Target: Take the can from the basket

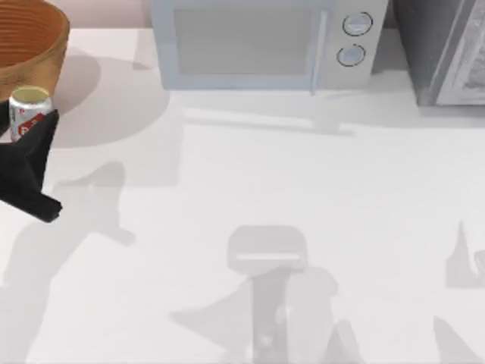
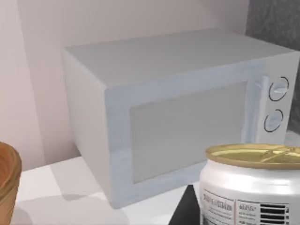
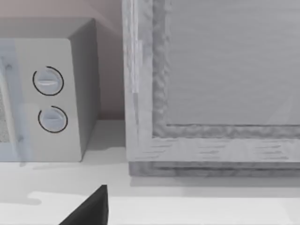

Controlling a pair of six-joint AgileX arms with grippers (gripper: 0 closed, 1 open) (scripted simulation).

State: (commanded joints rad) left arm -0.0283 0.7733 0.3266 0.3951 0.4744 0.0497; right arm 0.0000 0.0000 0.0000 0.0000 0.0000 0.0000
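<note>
The can [image 1: 29, 106], short with a gold top and a white side bearing a red mark, stands upright just outside the basket [image 1: 34, 45], in front of its thick tan rim at the table's far left. My left gripper [image 1: 36, 130] reaches in from the left edge and is shut on the can. In the left wrist view the can [image 2: 253, 187] looms close, with a black finger [image 2: 185, 211] beside it and the basket's rim [image 2: 7, 178] off to one side. A dark part of my right gripper [image 3: 89, 211] faces the back wall.
A grey-white microwave [image 1: 258, 42] stands at the back middle, its two dials [image 1: 355, 38] on its right side. A grey textured box [image 1: 447, 45] stands at the back right. The open white table [image 1: 265, 189] spreads in front of them.
</note>
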